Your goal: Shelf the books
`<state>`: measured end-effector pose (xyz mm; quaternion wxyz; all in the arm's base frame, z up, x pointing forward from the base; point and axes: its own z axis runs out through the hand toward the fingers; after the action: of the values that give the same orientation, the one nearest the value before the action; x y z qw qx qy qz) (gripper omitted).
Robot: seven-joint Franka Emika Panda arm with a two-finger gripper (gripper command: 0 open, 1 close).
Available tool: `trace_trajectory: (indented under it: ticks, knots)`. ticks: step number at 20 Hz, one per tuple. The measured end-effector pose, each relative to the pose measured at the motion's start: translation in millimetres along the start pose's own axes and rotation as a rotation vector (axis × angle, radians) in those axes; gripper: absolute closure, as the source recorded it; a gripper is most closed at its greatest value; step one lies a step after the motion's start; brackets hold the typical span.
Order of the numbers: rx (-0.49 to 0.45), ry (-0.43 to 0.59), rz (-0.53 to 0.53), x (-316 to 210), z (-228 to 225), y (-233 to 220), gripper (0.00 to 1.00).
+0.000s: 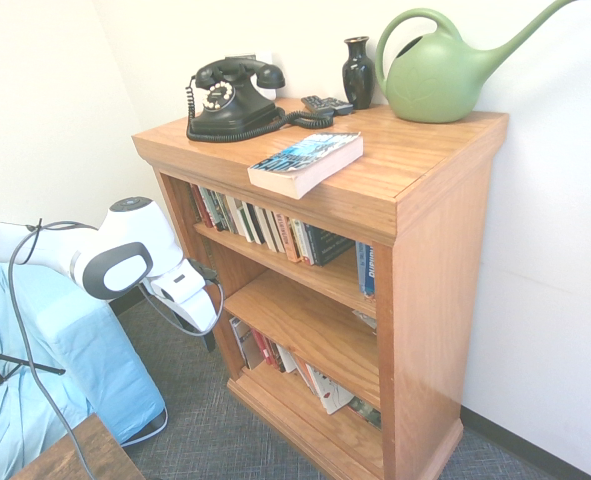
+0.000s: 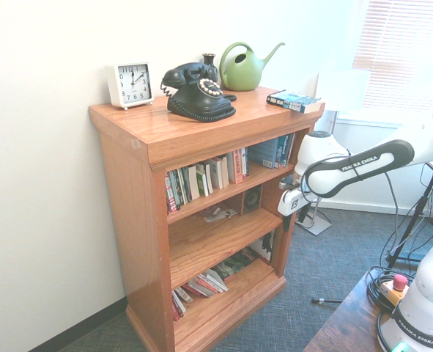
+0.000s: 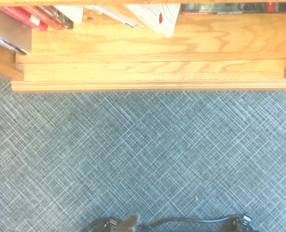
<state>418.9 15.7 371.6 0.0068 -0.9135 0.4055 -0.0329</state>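
A thick paperback book (image 1: 305,160) (image 2: 294,101) with a blue-and-black cover lies flat on the top of the honey-coloured wooden shelf (image 1: 425,150) (image 2: 172,136), near its front edge. My gripper (image 1: 209,338) (image 2: 285,220) hangs low in front of the shelf's middle and bottom tiers, pointing down at the carpet. It is open and holds nothing. It is well below the book and apart from it. The wrist view looks down on grey carpet and the shelf's base (image 3: 152,63).
On the shelf top stand a black telephone (image 1: 233,98), a dark vase (image 1: 357,72), a green watering can (image 1: 440,70) and a white clock (image 2: 130,84). A row of books (image 1: 265,225) fills the upper tier; others lean in the bottom tier (image 1: 295,365). A blue-covered object (image 1: 55,370) sits beside the arm.
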Motion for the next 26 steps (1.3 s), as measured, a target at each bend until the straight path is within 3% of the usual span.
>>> trace_trajectory:
  ticks: [10, 17, 26]
  knots:
    - [-0.013, 0.039, 0.006, 15.1, -27.1, 2.3, 0.0]
    - [-0.113, 0.196, 0.05, 41.7, -81.0, 33.7, 0.0]
    - [-0.266, 0.404, 0.095, 68.1, -185.4, 71.7, 0.0]
